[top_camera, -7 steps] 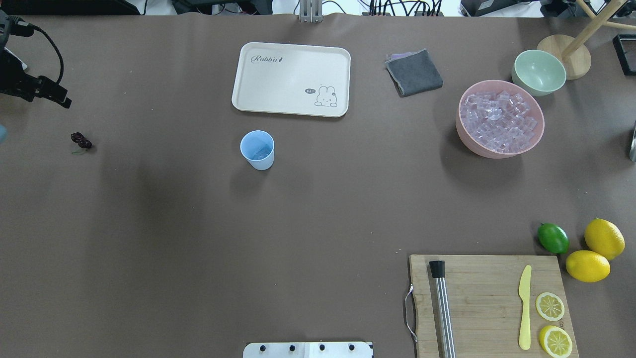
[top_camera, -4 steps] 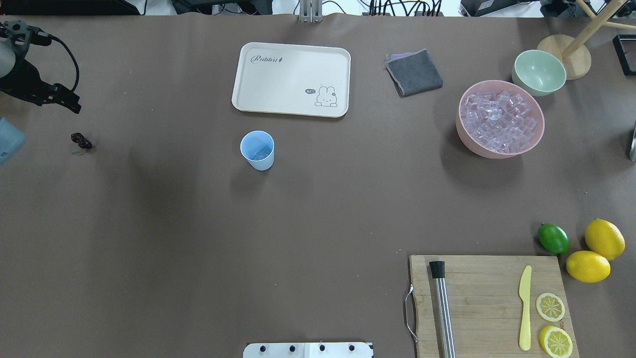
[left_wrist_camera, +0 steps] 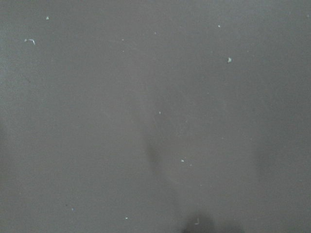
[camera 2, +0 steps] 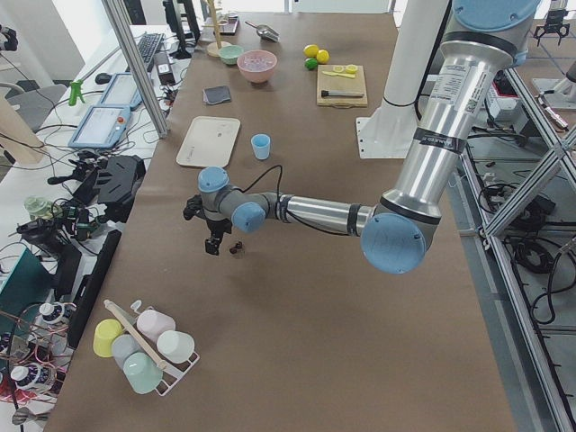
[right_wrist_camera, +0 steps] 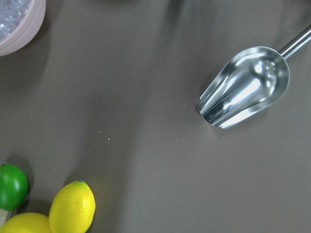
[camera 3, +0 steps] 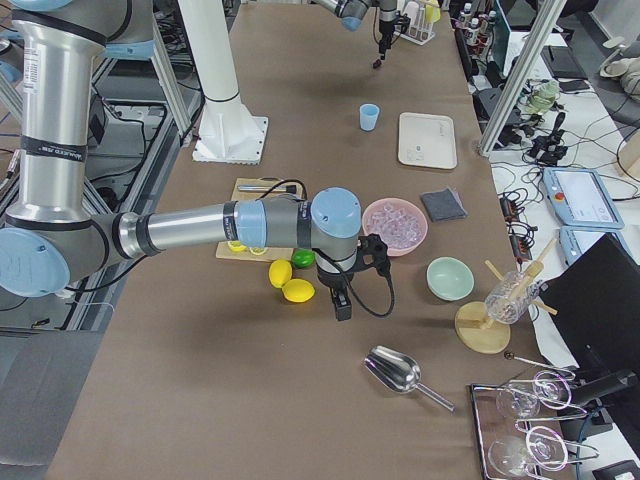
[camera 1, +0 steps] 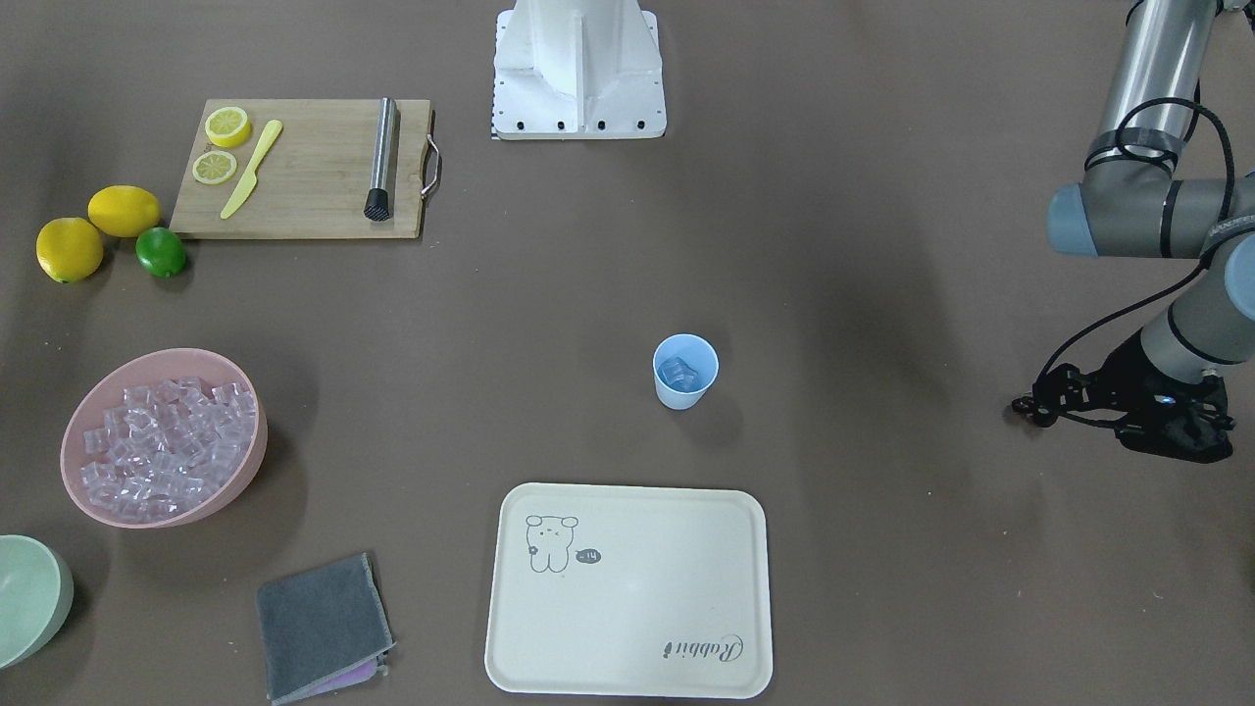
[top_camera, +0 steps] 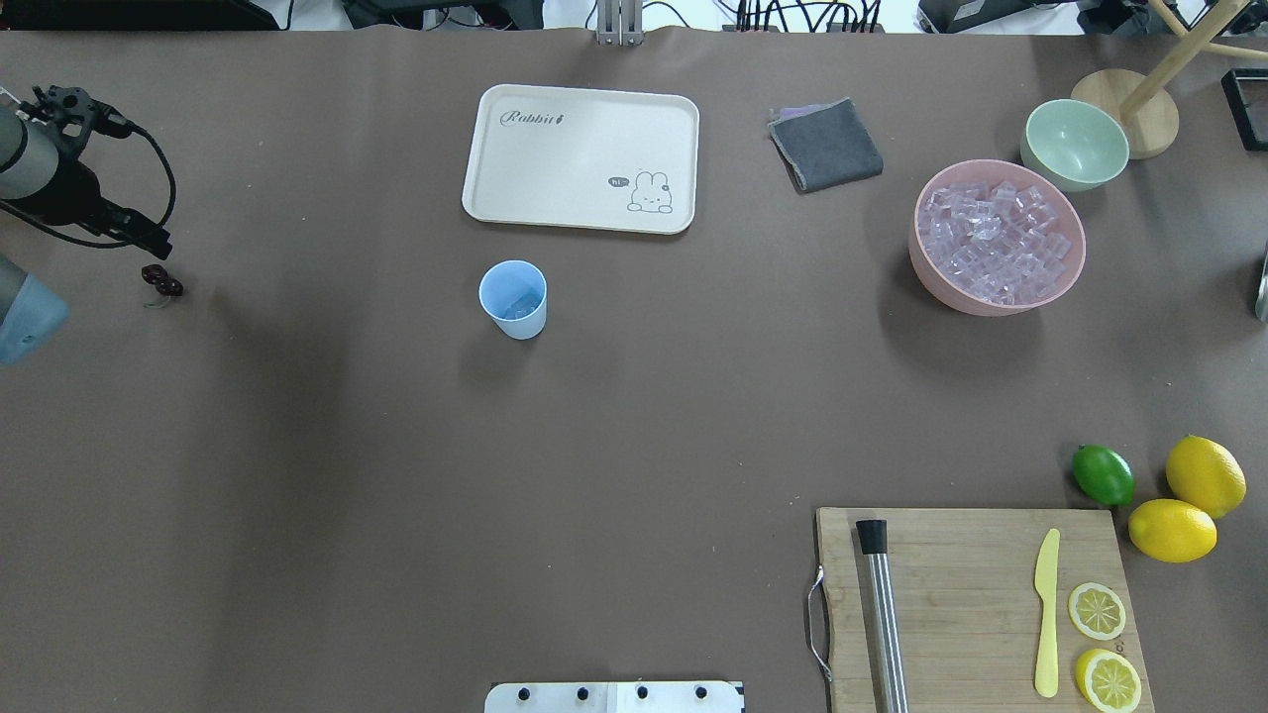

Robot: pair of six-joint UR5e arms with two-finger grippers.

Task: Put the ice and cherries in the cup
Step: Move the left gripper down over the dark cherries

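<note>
The cherries [top_camera: 161, 280] lie on the brown table at the far left, dark and glossy; they also show in the exterior left view [camera 2: 237, 247]. My left gripper [top_camera: 157, 242] hangs tilted just beside and above them; I cannot tell whether it is open or shut. In the front view the cherries show beside the gripper [camera 1: 1029, 404]. The light-blue cup [top_camera: 512, 297] stands upright mid-table with some ice [camera 1: 677, 373] inside. More ice [top_camera: 996, 243] fills the pink bowl [top_camera: 991, 302]. My right gripper [camera 3: 343, 310] shows only in the exterior right view, near the lemons; I cannot tell its state.
A cream tray [top_camera: 580, 158] lies behind the cup. A grey cloth [top_camera: 825, 145], a pale green bowl [top_camera: 1075, 144], a lime [top_camera: 1103, 474], lemons [top_camera: 1204, 474] and a cutting board [top_camera: 971, 604] are on the right. A metal scoop [right_wrist_camera: 245, 87] lies near my right gripper.
My left arm has come further into the overhead view, moving right and towards the cherries. Its fingertips now stand just by them. The cherries and cup have not moved.
</note>
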